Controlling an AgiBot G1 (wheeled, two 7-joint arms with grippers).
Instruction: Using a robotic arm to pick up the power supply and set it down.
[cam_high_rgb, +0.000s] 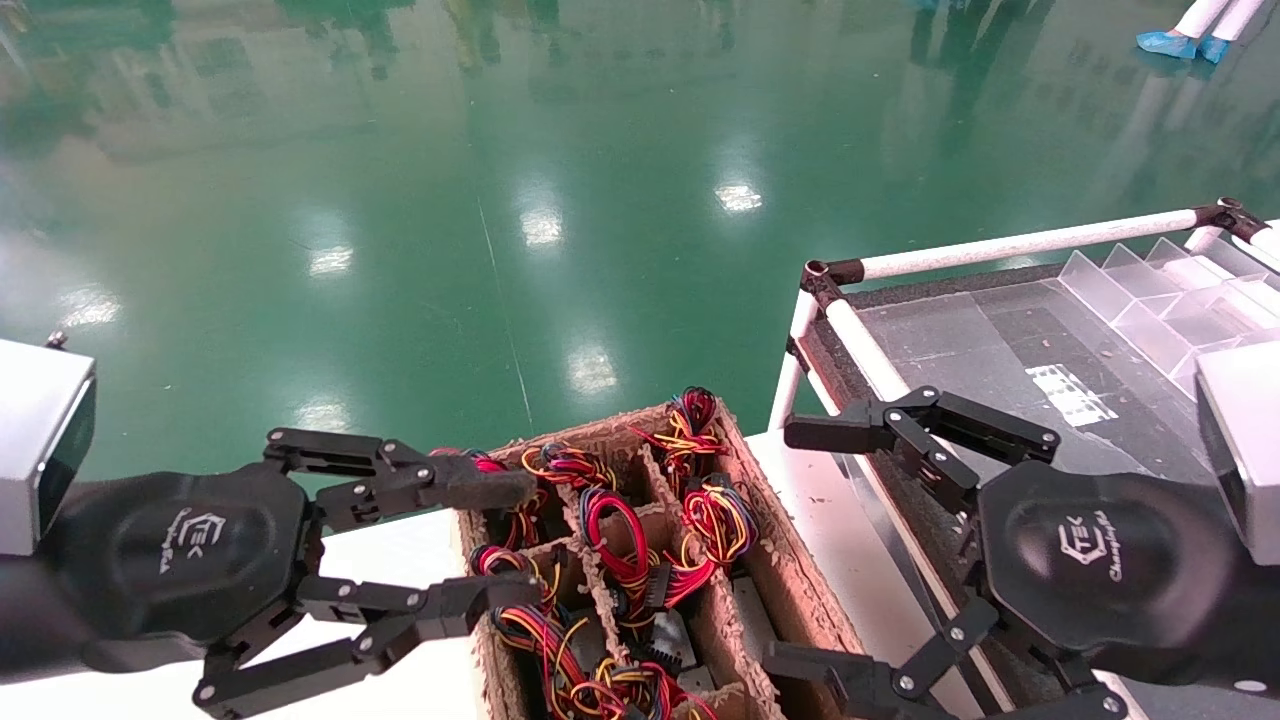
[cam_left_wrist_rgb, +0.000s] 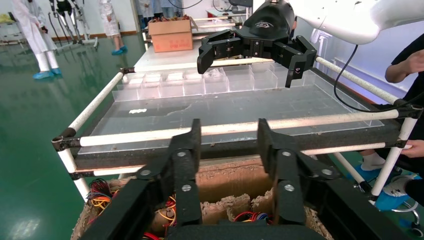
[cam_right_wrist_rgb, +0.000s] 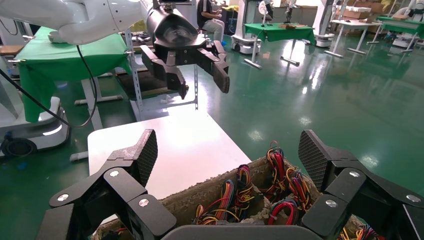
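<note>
Nearest the robot, a worn brown cardboard box (cam_high_rgb: 760, 520) with ragged dividers sits on a white table (cam_high_rgb: 400, 560). Its compartments are stuffed with bundles of red, yellow, orange and blue wires (cam_high_rgb: 620, 530) ending in black connectors. Between the bundles, low in the box, grey metal of a power supply (cam_high_rgb: 675, 640) shows, mostly buried by wiring.

The left gripper (cam_high_rgb: 525, 540) hovers over the left edge of the box, its black linkage fingers spread apart and holding nothing. The right gripper (cam_high_rgb: 800, 545) hovers at the right side of the box, over the gap between the box and the neighbouring cart, its fingers spread very wide and also empty. Both carry a white logo on the black palm.

Just beside the table, on the robot's right, stands a cart (cam_high_rgb: 1010, 245) framed with white tubes and black corner joints. Its top is a dark mat under a clear sheet, and a row of clear plastic bins (cam_high_rgb: 1150, 300) lines the far edge.

Beyond lies a glossy green floor (cam_high_rgb: 500, 150) mirroring ceiling lights. In the left wrist view, people in white coats and blue shoe covers (cam_left_wrist_rgb: 42, 75) stand far off, and another cardboard box (cam_left_wrist_rgb: 171, 35) rests on a distant table. The right wrist view shows green-draped tables (cam_right_wrist_rgb: 280, 32) further back.
</note>
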